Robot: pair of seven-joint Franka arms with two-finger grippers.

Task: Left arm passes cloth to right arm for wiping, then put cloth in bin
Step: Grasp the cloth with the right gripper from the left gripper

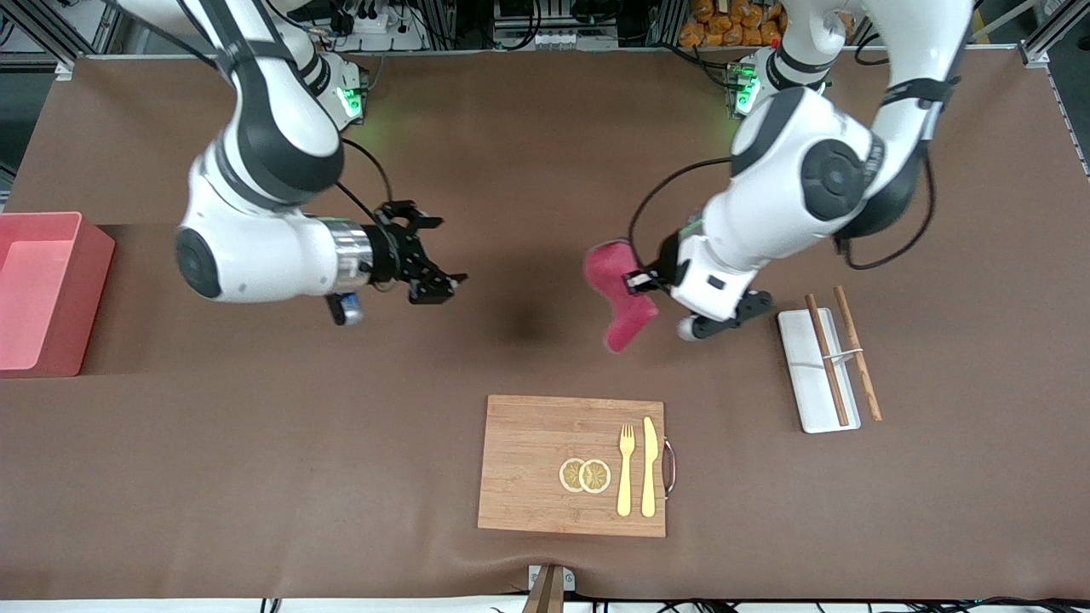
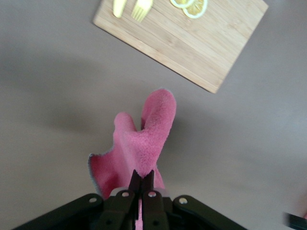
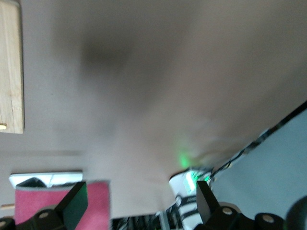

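Front view: left gripper (image 1: 639,281) over bare table mid-span, between cutting board (image 1: 572,466) and base-side edge, clamped tight on cloth (image 1: 617,294). Cloth fully airborne, pinched near one edge, bulk drooping past the fingers in two lobes toward the table's middle. Left wrist view confirms: fingers (image 2: 135,181) pressed together on cloth (image 2: 139,146), loose lobes hanging free, board corner (image 2: 213,88) visible below.

Right gripper (image 1: 423,255) also airborne over mid-table, toward the right arm's end, well apart from the cloth, jaws spread wide and pointing toward it, nothing between them. Right wrist view: both open fingers (image 3: 74,206) in view, cloth (image 3: 62,201) off to the lower left, partly behind one of them.

Bin (image 1: 47,294) against the table edge at the right arm's end, apparently empty. White tray (image 1: 816,370) with chopsticks (image 1: 856,353) at the left arm's end. Fork (image 1: 626,468), knife (image 1: 650,466), lemon slices (image 1: 585,475) on the board.

Step in hand, judged: handover, not yet made. For a clean pass:
- Close the gap in the air, above the table, clear of the board.
- Aim right jaws at a free lobe, away from the left fingers, to avoid finger clash.
- Take a deep bite of plush; thin edge grip likely to slip.
- Shut right gripper fully before releasing left.
- Keep the left grip steady until then; cloth limp, prone to swing.
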